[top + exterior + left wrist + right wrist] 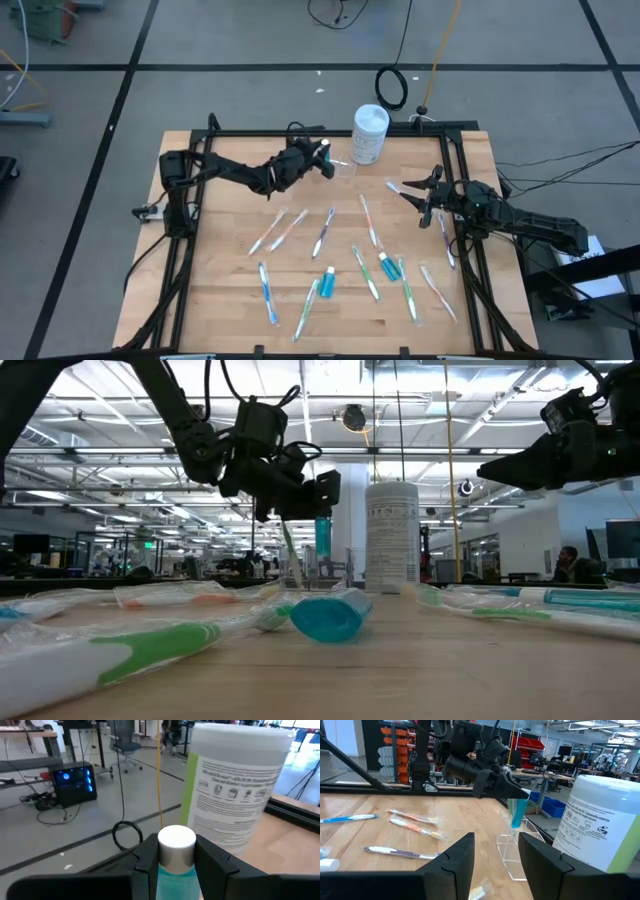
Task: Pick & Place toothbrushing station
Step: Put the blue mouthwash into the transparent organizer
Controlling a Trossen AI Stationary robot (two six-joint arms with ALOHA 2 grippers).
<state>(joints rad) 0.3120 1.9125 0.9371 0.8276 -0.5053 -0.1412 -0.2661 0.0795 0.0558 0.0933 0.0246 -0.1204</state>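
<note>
Up near the table's far edge, left gripper [325, 157] pinching a small blue tube [518, 812] by its white cap end, fingers [148, 865] pressed against both sides, tube hanging upright just above the clear plastic cup [512, 856]. Cup standing beside the tall white canister [369, 134], holding a toothbrush stem as seen from table height; tube's lower end looking level with the cup's rim, contact impossible to tell. Right gripper [415, 193] hovering above the table's right side, fingers spread, holding nothing. Remaining toothbrushes [323, 233] and two more blue tubes [326, 283] lying scattered flat across the wooden table [220, 290].
</note>
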